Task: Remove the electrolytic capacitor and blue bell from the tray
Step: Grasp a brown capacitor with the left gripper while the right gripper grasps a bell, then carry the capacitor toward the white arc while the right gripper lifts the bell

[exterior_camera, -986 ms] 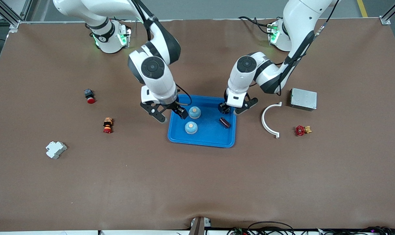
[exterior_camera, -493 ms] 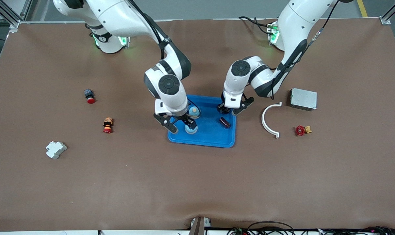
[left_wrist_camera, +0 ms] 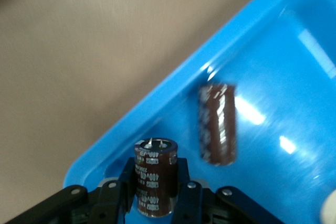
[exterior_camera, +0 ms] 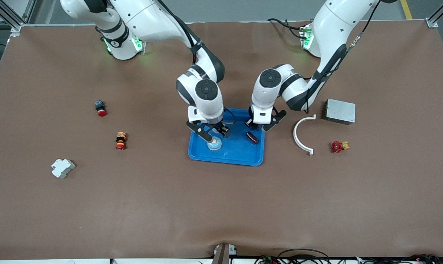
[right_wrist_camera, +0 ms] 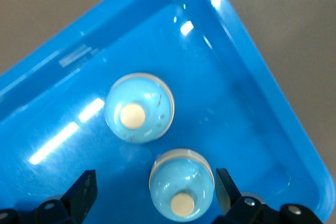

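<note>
Already the left pincer [left_wrist_camera: 156, 195] is clenched on an upright brown capacitor [left_wrist_camera: 154, 174] in the blue tray [exterior_camera: 239, 157] at the corner toward the left arm's end, gripping its sides so it can probably be lifted straight out; a second capacitor [exterior_camera: 252, 137] lies flat just beside it. Meanwhile the right pincer [right_wrist_camera: 156, 192] is released, its jaws spread wide on either side of one blue bell [right_wrist_camera: 181, 183], ready to close, with the other bell [right_wrist_camera: 138, 108] close by on the tray floor.
</note>
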